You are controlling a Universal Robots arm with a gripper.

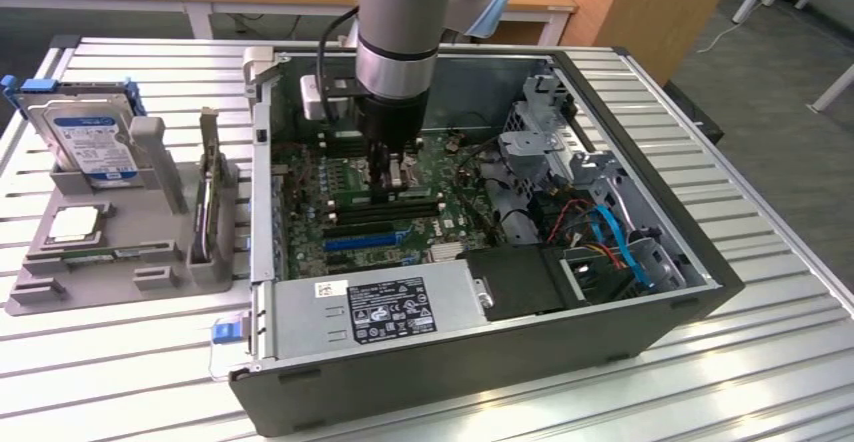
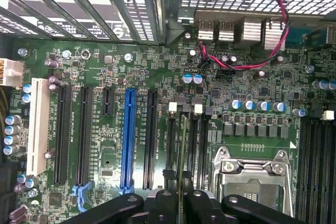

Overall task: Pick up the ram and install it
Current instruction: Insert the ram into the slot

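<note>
In the wrist view the ram [image 2: 181, 150] shows edge-on as a thin green strip. It runs out from between my gripper's [image 2: 181, 204] black fingers [image 2: 163, 205], which are shut on it. The strip lies along the black memory slots [image 2: 195, 145] beside the CPU socket [image 2: 252, 177]; whether it sits in a slot I cannot tell. From the exterior view, the arm reaches straight down into the open computer case [image 1: 534, 362], with the gripper [image 1: 398, 180] low over the green motherboard [image 1: 400, 232], right above the memory slots [image 1: 407, 207].
A grey parts holder [image 1: 80, 282] at the exterior view's left carries a hard drive [image 1: 94, 142] and an upright card [image 1: 210, 197]. Inside the case are a power supply [image 1: 387, 307], a drive cage [image 1: 547, 127] and loose cables [image 1: 607, 237]. Red wires [image 2: 262, 51] cross the board.
</note>
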